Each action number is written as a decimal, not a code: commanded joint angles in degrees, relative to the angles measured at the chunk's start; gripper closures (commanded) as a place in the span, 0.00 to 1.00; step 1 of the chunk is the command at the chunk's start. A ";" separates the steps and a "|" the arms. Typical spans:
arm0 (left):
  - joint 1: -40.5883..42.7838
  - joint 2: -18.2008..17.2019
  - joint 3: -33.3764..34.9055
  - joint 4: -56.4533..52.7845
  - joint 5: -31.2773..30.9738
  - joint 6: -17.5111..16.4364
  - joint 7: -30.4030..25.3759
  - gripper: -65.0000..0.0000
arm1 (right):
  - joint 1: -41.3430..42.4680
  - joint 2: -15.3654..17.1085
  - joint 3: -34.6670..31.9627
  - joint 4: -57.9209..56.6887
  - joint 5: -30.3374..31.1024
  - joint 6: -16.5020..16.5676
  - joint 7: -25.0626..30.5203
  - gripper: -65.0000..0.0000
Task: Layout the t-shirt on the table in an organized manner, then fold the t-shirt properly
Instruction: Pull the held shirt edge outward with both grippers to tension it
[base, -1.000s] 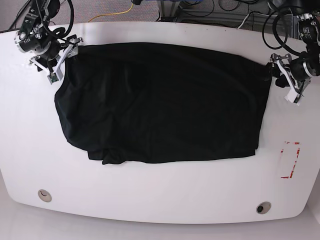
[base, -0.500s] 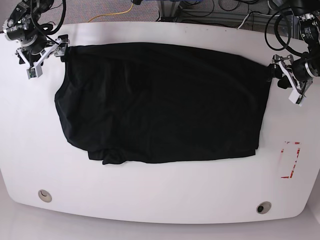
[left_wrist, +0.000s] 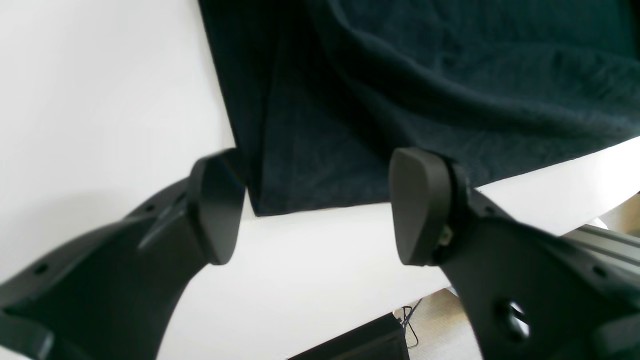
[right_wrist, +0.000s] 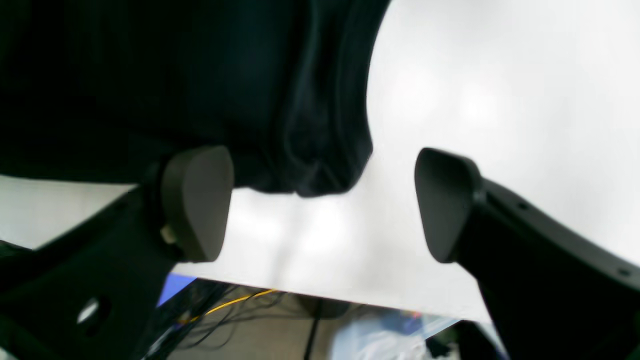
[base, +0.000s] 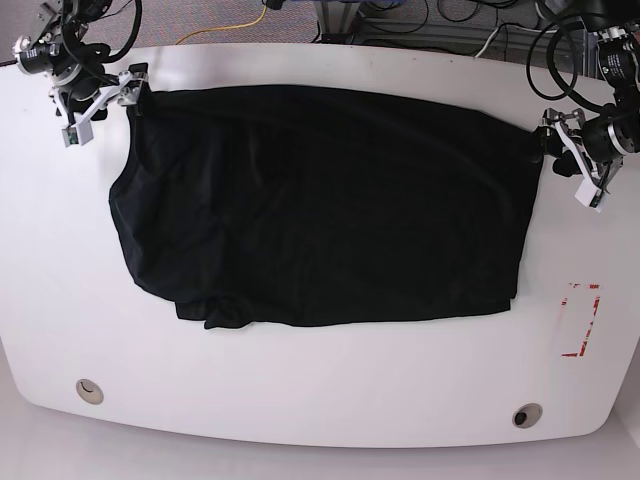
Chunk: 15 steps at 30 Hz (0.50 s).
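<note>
Spreading looks finished: your left hand and right hand stand wide, holding nothing, beside the t-shirt's far corners, lying flat along the worktop's far edge, ready for folding.

My black t-shirt lies spread across the far half of the white table, mostly flat, with a bunched fold at its near left corner. My right gripper sits at the shirt's far left corner as seen here, my left gripper just beside its right edge. A red tape outline marks the table's right side, and two round grommets sit near the front edge.
</note>
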<state>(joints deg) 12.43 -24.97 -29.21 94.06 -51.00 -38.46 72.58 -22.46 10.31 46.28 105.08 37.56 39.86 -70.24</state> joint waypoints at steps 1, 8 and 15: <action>-0.43 -1.09 -0.37 0.75 -0.65 -0.18 -0.88 0.35 | 0.00 0.99 0.44 -2.62 0.99 0.14 1.01 0.18; -0.43 -1.09 -0.28 0.66 -0.65 -0.18 -0.88 0.35 | 1.58 1.08 0.09 -8.42 0.55 0.14 1.01 0.18; -0.43 -1.09 -0.28 0.66 -0.65 -0.18 -0.88 0.35 | 3.07 1.17 0.00 -10.26 0.90 0.14 1.36 0.18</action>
<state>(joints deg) 12.40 -24.95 -29.15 94.02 -50.85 -38.46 72.58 -19.70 10.98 46.13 94.70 39.05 40.10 -67.85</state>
